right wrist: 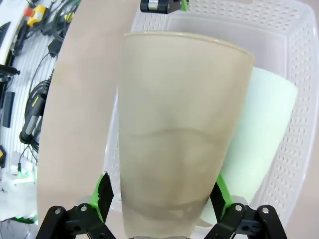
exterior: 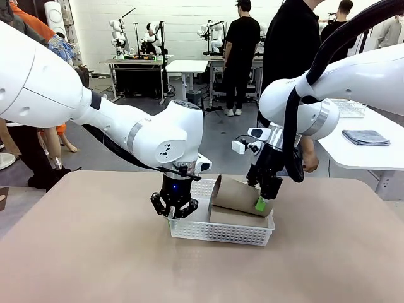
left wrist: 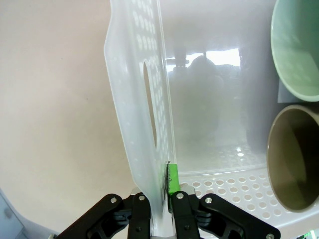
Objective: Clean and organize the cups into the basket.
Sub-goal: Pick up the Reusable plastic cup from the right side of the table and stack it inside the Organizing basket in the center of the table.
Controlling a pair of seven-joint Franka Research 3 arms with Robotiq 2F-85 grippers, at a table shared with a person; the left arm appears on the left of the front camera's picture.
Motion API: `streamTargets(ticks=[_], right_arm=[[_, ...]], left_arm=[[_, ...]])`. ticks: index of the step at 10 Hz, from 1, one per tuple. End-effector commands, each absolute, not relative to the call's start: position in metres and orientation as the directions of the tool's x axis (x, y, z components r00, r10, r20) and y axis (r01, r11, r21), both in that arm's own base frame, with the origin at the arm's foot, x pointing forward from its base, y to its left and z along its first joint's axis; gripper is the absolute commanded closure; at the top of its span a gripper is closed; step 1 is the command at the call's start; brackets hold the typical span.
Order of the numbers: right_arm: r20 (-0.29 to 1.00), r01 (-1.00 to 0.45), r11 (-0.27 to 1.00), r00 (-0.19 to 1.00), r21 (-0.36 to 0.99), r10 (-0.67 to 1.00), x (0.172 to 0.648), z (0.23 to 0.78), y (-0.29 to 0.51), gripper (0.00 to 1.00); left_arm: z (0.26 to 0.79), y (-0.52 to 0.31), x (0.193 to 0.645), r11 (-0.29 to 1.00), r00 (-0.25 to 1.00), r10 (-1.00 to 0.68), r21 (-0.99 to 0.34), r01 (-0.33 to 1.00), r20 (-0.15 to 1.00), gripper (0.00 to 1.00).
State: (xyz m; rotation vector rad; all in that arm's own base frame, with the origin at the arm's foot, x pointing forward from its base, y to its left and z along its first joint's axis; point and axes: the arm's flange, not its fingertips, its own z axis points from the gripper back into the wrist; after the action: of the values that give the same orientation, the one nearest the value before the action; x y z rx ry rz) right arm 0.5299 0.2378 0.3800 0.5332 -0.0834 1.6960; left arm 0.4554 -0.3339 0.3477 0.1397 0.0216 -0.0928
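Matte tan cup [right wrist: 179, 134], light, rigid, slick: right claw [right wrist: 162, 199] open around its base; mint cup [right wrist: 259, 144] beside. Left claw [left wrist: 158, 186] pinches basket [left wrist: 137, 89] wall.

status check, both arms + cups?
Left gripper shut on basket end wall, steadying it. Right gripper open around tan cup, tilted in basket. Mint cup already inside. Nothing in the way.
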Motion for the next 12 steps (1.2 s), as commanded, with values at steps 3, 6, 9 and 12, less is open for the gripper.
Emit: streamTargets(ticks=[3,6,9,12], right_arm=[[0.381,-0.946,-0.200,-0.092,0.254,0.920,0.533,0.383,0.237,0.00],[0.657,-0.962,-0.244,-0.108,0.119,0.746,0.513,0.440,0.185,0.00],[0.922,-0.963,-0.264,-0.154,-0.059,0.356,0.452,0.497,0.043,0.00],[0.981,-0.958,-0.210,-0.196,-0.193,-0.008,0.405,0.469,-0.075,0.00]], left_arm=[[0.343,-0.334,0.452,0.984,0.995,-0.098,0.147,0.102,-0.036,1.00],[0.343,-0.334,0.452,0.984,0.995,-0.098,0.147,0.102,-0.036,1.00],[0.343,-0.334,0.452,0.984,0.995,-0.098,0.147,0.102,-0.036,1.00],[0.343,-0.334,0.452,0.984,0.995,-0.098,0.147,0.102,-0.036,1.00]])
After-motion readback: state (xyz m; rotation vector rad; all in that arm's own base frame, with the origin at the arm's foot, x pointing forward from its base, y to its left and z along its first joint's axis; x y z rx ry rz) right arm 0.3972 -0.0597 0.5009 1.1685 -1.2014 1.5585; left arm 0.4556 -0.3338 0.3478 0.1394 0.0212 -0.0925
